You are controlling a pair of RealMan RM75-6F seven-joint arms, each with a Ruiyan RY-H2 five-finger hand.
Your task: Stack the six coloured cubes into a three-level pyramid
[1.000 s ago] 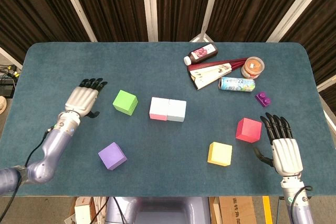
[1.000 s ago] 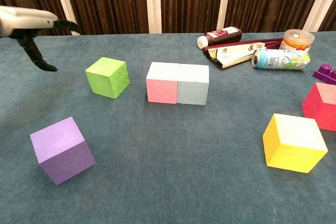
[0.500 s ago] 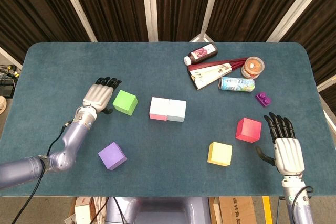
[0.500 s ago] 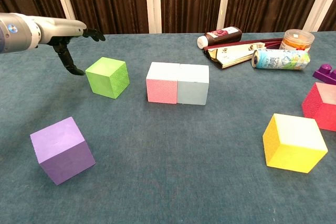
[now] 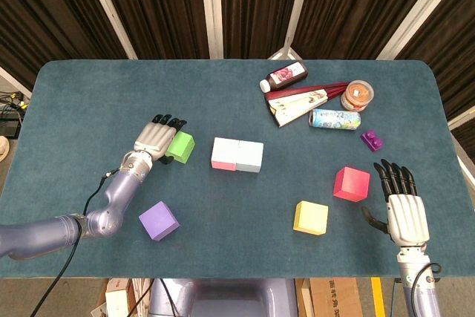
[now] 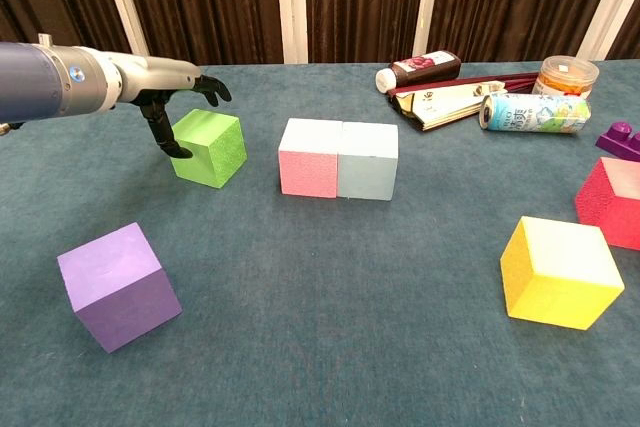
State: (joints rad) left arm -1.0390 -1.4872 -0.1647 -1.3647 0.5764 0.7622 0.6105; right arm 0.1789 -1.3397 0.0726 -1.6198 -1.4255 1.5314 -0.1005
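Head view first: the left hand [image 5: 156,139] is parked over the left edge of the green cube [image 5: 180,146], fingers stretched past its back left side and spread, nothing actually gripped yet as far as can be seen. The cube sits just left of the pink cube [image 5: 223,154] and pale blue cube [image 5: 249,157], which are touching side by side mid-table. So the green one is slightly right of that hand, and the gap to the pink cube lies to the right. The right hand [image 5: 404,209] is held flat and open, empty, near the red cube [image 5: 351,184], with the yellow cube [image 5: 311,217] further left and the purple cube [image 5: 159,220] at near left.

Chest view: the thumb is seen hanging down by the green cube's [image 6: 209,147] left face, fingers beyond the cube's far side. Contact can't be told. The left hand [image 6: 178,92] is clearly the nearer one for this cube.
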